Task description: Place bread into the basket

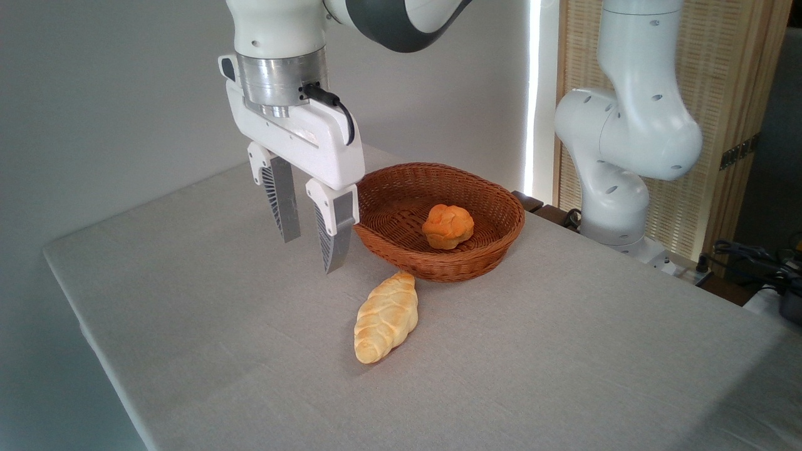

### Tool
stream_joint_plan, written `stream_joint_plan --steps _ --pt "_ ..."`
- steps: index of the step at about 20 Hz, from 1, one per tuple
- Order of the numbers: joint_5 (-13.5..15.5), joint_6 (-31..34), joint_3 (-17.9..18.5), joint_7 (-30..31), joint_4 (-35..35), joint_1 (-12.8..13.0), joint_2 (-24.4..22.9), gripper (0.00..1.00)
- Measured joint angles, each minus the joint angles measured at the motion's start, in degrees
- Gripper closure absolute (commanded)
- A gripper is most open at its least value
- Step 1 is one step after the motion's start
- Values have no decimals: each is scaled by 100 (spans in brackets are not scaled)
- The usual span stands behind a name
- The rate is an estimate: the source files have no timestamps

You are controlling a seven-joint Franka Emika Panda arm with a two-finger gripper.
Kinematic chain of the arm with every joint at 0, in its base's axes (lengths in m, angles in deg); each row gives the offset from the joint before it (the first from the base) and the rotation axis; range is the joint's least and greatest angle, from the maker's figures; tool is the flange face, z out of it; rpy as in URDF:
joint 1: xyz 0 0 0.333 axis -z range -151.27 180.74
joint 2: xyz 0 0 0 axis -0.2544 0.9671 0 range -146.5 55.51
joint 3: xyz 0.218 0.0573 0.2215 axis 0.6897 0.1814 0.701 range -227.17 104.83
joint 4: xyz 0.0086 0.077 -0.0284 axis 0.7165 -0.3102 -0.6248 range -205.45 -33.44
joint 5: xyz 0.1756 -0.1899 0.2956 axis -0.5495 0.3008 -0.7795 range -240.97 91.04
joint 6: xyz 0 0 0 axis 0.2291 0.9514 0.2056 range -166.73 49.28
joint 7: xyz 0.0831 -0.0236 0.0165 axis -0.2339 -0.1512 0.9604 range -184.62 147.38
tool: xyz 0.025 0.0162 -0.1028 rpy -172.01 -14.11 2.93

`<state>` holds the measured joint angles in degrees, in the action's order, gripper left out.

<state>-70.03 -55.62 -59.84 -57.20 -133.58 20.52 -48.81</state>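
Grey linen covers the wide table (564, 363) beneath a plain pale wall, with a slatted wooden screen (727, 113) at two o'clock; on it, from largest to smallest, sit the shallow oval reddish-brown woven wicker basket (495, 241), the elongated pale golden-yellow braided loaf (386, 317) and a small round orange bun (447, 226) already inside the basket. The loaf lies flat on the cloth at the basket's seven o'clock, its upper tip close to or touching the wicker wall, its long axis running from one o'clock down to seven o'clock. The white two-finger gripper (311, 254) hangs empty at the loaf's eleven o'clock, clear of the cloth, fingers fully spread with nothing between them.

The step in hand looks like the approach; done well, it means shifting toward five o'clock until the loaf's thick middle sits under the gap, turning the wrist so the fingers straddle the narrow width, descending straight, closing gently; then lifting above the rim and setting it beside the bun.
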Motion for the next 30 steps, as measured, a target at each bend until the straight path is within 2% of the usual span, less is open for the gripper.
stream_joint_plan --steps 9,14,22,30 --pt "0 296 53 24 -61 -16 33 0" --pt "0 322 69 106 -589 -20 -9 0" --pt "4 -467 135 115 -1632 -23 -139 0" --pt "5 -735 99 113 -1760 5 4 0"
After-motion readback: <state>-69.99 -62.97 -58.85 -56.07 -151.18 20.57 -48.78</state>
